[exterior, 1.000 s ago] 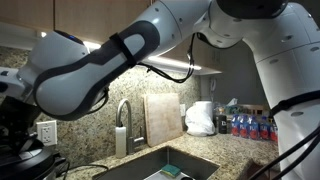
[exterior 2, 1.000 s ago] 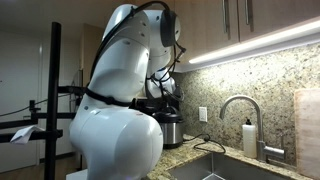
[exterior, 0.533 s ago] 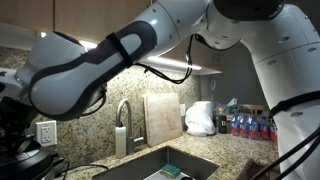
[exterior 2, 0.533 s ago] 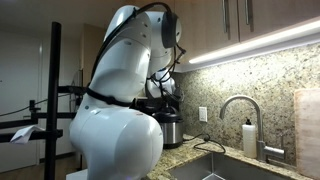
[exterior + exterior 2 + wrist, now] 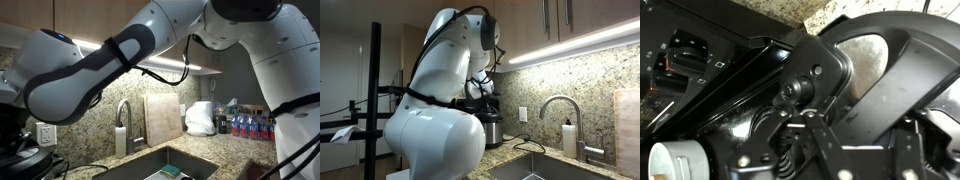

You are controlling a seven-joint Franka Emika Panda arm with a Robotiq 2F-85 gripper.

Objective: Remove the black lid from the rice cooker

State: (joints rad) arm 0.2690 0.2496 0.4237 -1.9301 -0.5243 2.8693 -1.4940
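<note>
I'm moving the arm (image 5: 100,62) slightly versus a second ago. Gripper (image 5: 805,125) jaws are staying pressed together, apparently pinching the black lid (image 5: 902,40) by its handle, right over the rice cooker (image 5: 490,128).

gripper (image 5: 803,128) close against black lid (image 5: 905,85)

Glossy black lid (image 5: 915,38), metal faucet (image 5: 560,98), wooden board (image 5: 163,120)
</note>
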